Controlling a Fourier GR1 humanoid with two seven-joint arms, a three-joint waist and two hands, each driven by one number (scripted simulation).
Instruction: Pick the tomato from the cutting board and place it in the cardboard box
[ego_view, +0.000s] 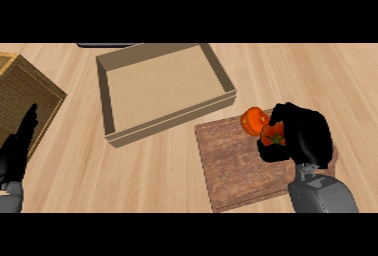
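Fingers (275, 150) curled round glossy tomato (256, 120) — rough wooden cutting board (236, 165).

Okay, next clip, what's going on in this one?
The robot's right hand is curled round a tomato over the cutting board, so the pick is underway. A second orange-red piece shows just beside it, toward the cardboard box; whether that is part of the same tomato I cannot tell. The box sits up and to the left of the board, nothing in it yet. The left hand rests open at the left edge, beside a wicker basket.
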